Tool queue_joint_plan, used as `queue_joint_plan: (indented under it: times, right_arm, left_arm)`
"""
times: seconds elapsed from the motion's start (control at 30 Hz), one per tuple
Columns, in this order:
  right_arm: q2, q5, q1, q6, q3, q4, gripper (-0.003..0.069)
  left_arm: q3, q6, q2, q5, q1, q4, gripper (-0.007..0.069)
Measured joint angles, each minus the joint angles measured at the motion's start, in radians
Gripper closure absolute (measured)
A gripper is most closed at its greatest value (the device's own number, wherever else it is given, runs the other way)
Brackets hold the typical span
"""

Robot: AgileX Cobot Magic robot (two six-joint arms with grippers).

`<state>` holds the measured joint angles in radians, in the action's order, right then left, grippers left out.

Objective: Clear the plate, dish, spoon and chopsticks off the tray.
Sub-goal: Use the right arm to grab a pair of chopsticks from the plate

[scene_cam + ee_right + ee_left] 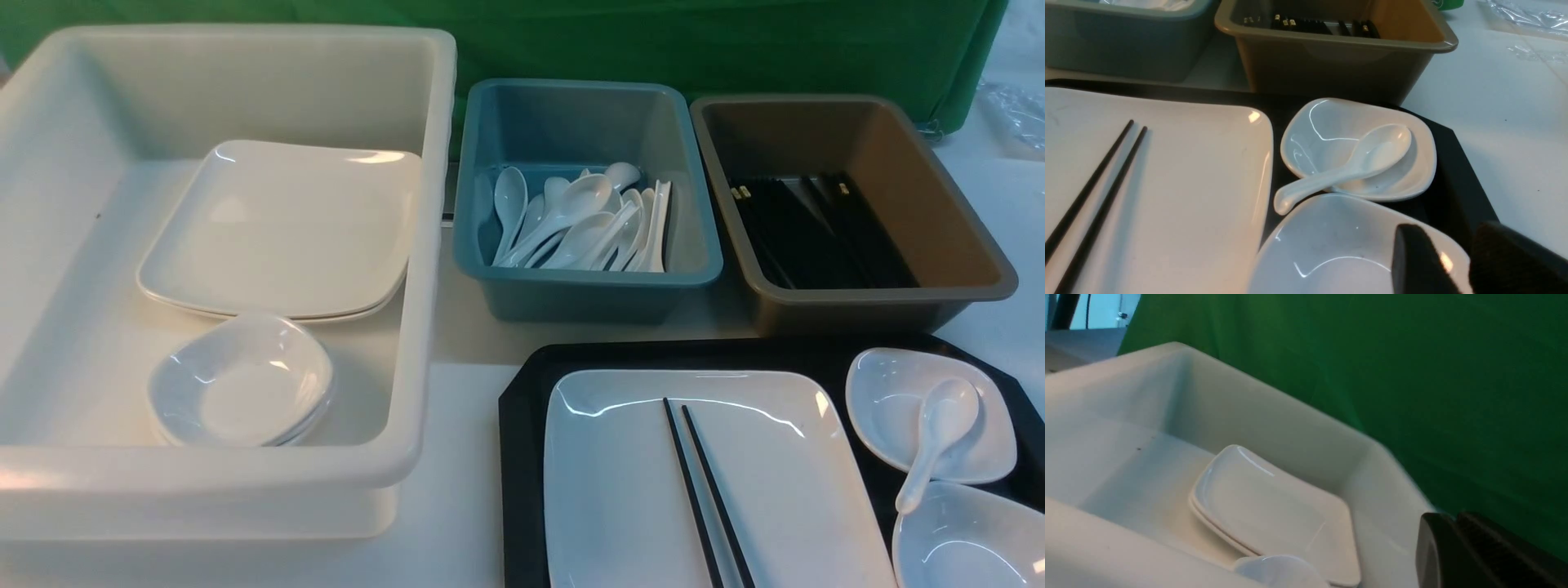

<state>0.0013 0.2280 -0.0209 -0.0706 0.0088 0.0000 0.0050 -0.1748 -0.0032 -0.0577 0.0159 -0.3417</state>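
Note:
The black tray (522,425) lies at the front right. On it is the large white plate (620,474) with the black chopsticks (702,490) laid across it. Beside the plate are two small white dishes. The far one (890,392) holds the white spoon (939,425). My right gripper (1449,232) is over the near dish (1331,241), part open, not yet shut on it. The dish still rests on the tray. My left gripper (1453,516) hangs shut and empty near the white bin. Neither gripper shows in the front view.
A big white bin (429,245) on the left holds stacked plates and small dishes. Behind the tray, a blue bin (588,302) holds several spoons and a brown bin (857,314) holds black chopsticks. Green cloth hangs at the back.

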Motion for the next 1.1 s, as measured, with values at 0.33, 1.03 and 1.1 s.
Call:
queue_joint_plan:
  times: [0.33,1.03,1.1]
  right_arm:
    - [0.000,-0.377,0.000,0.592,0.000,0.199,0.0420]
    - [0.608,0.574,-0.010,0.107,-0.871,0.217,0.0631]
    - [0.665,0.644,-0.011,0.076,-0.908,0.234,0.0629]
  left_arm:
    - [0.000,-0.225,0.000,-0.267,0.000,-0.045,0.0608]
    - [-0.800,-0.100,0.497,0.562,0.000,0.318,0.0608]
    - [-0.826,-0.053,0.550,0.641,0.000,0.297,0.0608]
